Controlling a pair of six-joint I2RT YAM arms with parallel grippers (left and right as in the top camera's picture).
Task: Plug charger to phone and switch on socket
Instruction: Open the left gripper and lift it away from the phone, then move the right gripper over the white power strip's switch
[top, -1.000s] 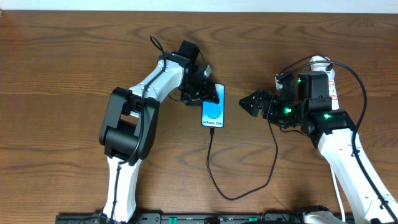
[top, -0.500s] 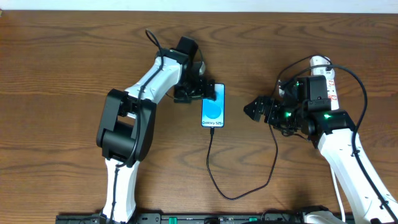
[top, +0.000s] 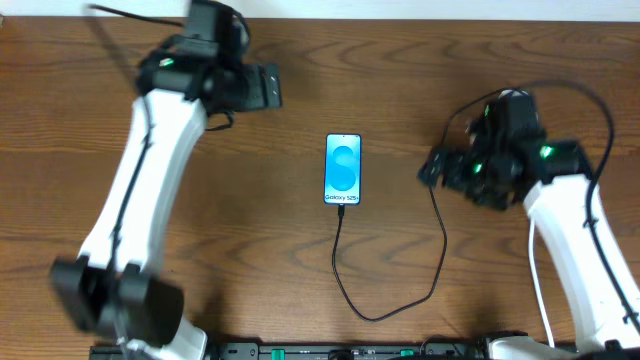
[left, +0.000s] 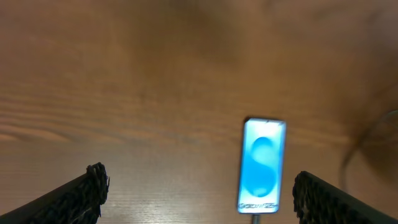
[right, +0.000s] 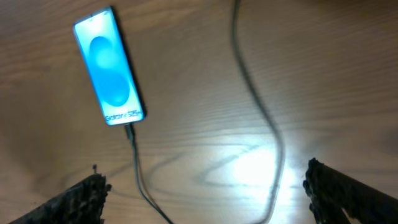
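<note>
Left arm is raised over the far left of the bench (top: 250, 250); left gripper (left: 200, 183) has its fingers (left: 87, 190) spread wide apart, holding nothing. Phone (top: 343, 168) lies flat at bench centre, screen lit, well apart from both arms. Charger (top: 334, 252) is seated in the phone's lower edge; its cable loops toward the near edge, then rises to the right. Right gripper (right: 205, 177) hovers just right of the phone, fingers (right: 336, 186) likewise apart. Socket cannot be made out beneath the right arm.

The wooden table (top: 250, 250) carries the phone (top: 343, 168) — screen up — and the charger (top: 334, 255) looping from it.
</note>
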